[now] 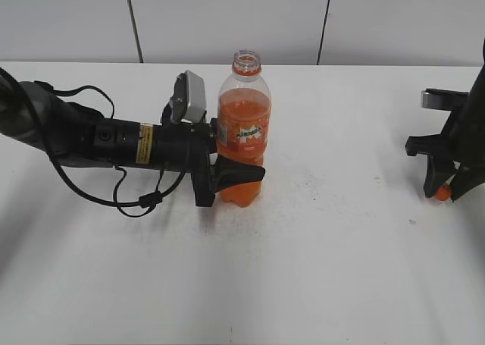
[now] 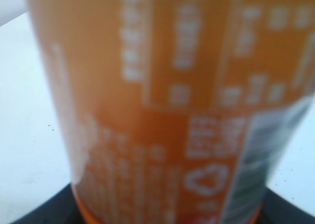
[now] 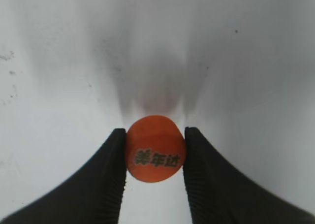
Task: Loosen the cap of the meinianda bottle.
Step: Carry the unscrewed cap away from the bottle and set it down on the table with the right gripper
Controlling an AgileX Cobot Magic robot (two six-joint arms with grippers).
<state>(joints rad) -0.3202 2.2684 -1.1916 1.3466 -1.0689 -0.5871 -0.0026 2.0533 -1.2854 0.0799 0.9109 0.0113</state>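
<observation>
On a white table (image 1: 318, 269), the bottle (image 1: 243, 133) stands upright at the centre, its mouth open and uncapped, an orange ring just below the rim. Orange drink fills it to the shoulder; the neck above is clear. An orange label with a white-and-green logo wraps its middle.

The left gripper (image 1: 239, 177) reaches in horizontally from the left and closes its dark fingers (image 1: 241, 174) around the lower part of the bottle, below the label, with the base resting on the table. The arm (image 1: 91, 136) stretches away to the left edge, a black cable looping beneath it. From the left wrist view, the bottle (image 2: 167, 106) fills almost the whole picture, blurred, showing the label's back with white print and a barcode panel at right; dark finger edges show at the bottom corners.

At the right edge, at about the same depth, the right gripper (image 1: 447, 189) points down at the table, well apart from the bottle, with the cap (image 1: 443, 192) showing as a small orange spot at its tips. In the right wrist view, the cap (image 3: 155, 148) sits pinched between two black ribbed fingers (image 3: 114, 170), its printed top facing the camera, close above the table, where a faint shadow lies.

Behind the table runs a pale panelled wall (image 1: 227, 19).
</observation>
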